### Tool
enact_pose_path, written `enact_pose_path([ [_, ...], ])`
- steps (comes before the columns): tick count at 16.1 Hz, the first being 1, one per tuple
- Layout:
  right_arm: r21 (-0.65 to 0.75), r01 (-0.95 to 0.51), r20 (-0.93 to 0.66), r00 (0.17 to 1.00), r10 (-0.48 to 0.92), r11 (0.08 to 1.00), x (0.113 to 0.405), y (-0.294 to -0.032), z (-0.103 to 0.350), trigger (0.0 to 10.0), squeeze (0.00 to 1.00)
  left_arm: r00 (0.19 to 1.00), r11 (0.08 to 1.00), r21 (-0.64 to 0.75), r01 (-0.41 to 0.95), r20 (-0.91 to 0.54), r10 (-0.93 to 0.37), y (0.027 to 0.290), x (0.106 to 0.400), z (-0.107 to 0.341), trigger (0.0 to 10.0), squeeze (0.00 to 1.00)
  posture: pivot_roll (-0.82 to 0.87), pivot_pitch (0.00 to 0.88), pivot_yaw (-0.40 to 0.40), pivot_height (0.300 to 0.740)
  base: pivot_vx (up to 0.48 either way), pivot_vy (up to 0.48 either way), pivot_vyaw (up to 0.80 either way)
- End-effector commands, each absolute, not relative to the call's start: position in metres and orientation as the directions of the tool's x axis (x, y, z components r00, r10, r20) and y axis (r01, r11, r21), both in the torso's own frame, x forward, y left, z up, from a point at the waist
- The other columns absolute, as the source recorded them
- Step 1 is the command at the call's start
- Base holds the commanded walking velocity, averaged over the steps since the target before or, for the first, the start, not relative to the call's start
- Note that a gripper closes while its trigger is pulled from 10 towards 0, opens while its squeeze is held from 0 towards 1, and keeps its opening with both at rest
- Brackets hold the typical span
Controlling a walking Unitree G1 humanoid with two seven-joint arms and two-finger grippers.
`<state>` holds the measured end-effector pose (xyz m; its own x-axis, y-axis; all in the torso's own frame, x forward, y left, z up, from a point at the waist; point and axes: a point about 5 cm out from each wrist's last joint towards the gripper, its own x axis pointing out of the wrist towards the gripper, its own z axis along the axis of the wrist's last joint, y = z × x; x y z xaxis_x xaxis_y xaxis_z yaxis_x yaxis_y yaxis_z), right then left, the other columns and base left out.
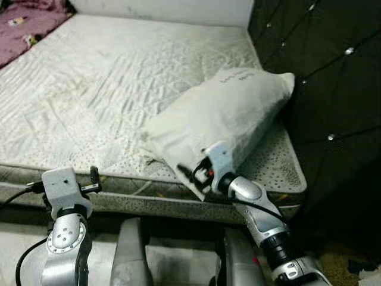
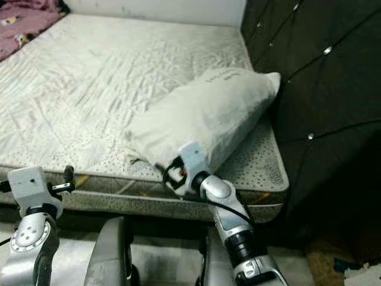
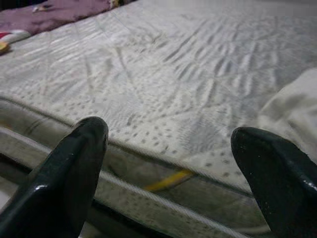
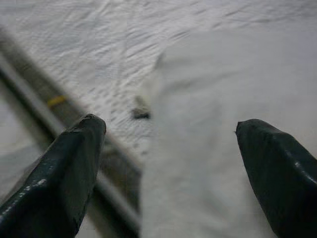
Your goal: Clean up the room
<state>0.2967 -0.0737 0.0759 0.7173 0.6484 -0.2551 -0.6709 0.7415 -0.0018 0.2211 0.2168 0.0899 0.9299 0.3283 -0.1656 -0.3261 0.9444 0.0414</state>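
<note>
White pillow (image 1: pixel 223 119): lies slantwise on the bed's near right corner, its far end close to the dark tufted headboard (image 1: pixel 333 89), its near end overhanging the mattress edge.
Mattress (image 1: pixel 107 89): bare, quilted, pale grey-white, with a dotted border along its near edge; a yellow strip shows in the side seam in the left wrist view.
Right gripper (image 4: pixel 168 168): at the pillow's near end, fingers spread wide with the pillow cloth between them; the right wrist view shows both black fingers (image 4: pixel 64 168) apart and nothing clamped. Whether they touch the cloth cannot be told.
Right arm (image 1: pixel 256 208): reaches up from below to the pillow's lower corner at the bed edge.
Left gripper (image 3: pixel 173 173): held before the mattress side, short of the bed, fingers wide apart, holding nothing.
Left arm (image 1: pixel 65 226): raised in front of the bed's near edge, left of the pillow and well apart from it.
Purple bedding (image 1: pixel 27 27): bunched at the far left of the bed.
</note>
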Motion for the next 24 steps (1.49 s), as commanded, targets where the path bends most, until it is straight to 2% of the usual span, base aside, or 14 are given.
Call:
enact_pose_path([
  [1, -0.009, -0.696, -0.272, 0.693, 0.668, 0.718, 0.299, -0.074, 0.080, 10.0, 0.00, 0.927, 0.943, 0.053, -0.328, -0.174, 0.332, 0.215, 0.221, 0.092, 10.0, 0.00, -0.01, 0.021, -0.030, 0.586, 0.000, 0.000, 0.00],
  [2, -0.032, -0.678, -0.267, 0.714, 0.647, 0.734, 0.304, -0.074, 0.082, 10.0, 0.00, 0.926, 0.943, 0.055, -0.329, -0.180, 0.333, 0.215, 0.220, 0.092, 10.0, 0.00, 0.00, 0.020, -0.026, 0.586, 0.000, 0.000, 0.00],
  [5, -0.019, -0.504, -0.182, 0.851, 0.493, 0.863, 0.326, -0.090, 0.100, 10.0, 0.00, 0.928, 0.945, 0.063, -0.320, -0.182, 0.326, 0.215, 0.220, 0.094, 10.0, 0.00, 0.00, 0.018, -0.019, 0.586, 0.000, 0.000, 0.00],
  [6, -0.009, -0.478, -0.160, 0.868, 0.471, 0.878, 0.329, -0.093, 0.103, 10.0, 0.00, 0.930, 0.947, 0.059, -0.315, -0.178, 0.321, 0.215, 0.221, 0.094, 10.0, 0.00, 0.00, 0.018, -0.019, 0.586, 0.000, 0.000, 0.00],
  [8, -0.081, -0.412, -0.183, 0.901, 0.393, 0.907, 0.331, -0.107, 0.101, 10.0, 0.00, 0.935, 0.953, 0.057, -0.298, -0.186, 0.303, 0.214, 0.222, 0.095, 10.0, 0.00, 0.00, 0.015, -0.016, 0.586, 0.000, 0.000, 0.00],
  [13, -0.109, -0.343, -0.361, 0.888, 0.284, 0.933, 0.325, -0.114, 0.076, 10.0, 0.00, 0.936, 0.958, 0.057, -0.282, -0.203, 0.287, 0.215, 0.221, 0.095, 10.0, 0.00, 0.00, 0.030, -0.013, 0.586, 0.000, 0.000, 0.00],
  [20, -0.024, -0.363, -0.506, 0.808, 0.301, 0.932, 0.308, -0.105, 0.058, 10.0, 0.00, 0.937, 0.965, 0.034, -0.260, -0.233, 0.260, 0.210, 0.215, 0.094, 10.0, 0.00, 0.01, 0.072, -0.014, 0.586, 0.000, 0.000, 0.00],
  [21, 0.003, -0.366, -0.519, 0.795, 0.314, 0.930, 0.307, -0.101, 0.057, 4.1, 0.00, 0.937, 0.968, 0.028, -0.250, -0.246, 0.249, 0.208, 0.212, 0.094, 10.0, 0.00, 0.01, 0.086, -0.011, 0.586, 0.000, 0.000, 0.00],
  [22, 0.039, -0.361, -0.506, 0.797, 0.330, 0.932, 0.308, -0.097, 0.059, 0.0, 0.00, 0.938, 0.969, 0.023, -0.245, -0.249, 0.243, 0.207, 0.210, 0.095, 10.0, 0.00, 0.01, 0.090, -0.009, 0.586, 0.000, 0.000, 0.00],
  [24, 0.060, -0.344, -0.472, 0.817, 0.330, 0.937, 0.313, -0.088, 0.067, 0.0, 0.00, 0.938, 0.970, 0.022, -0.242, -0.250, 0.240, 0.207, 0.210, 0.096, 10.0, 0.00, 0.02, 0.098, -0.007, 0.586, 0.000, 0.000, 0.00],
])
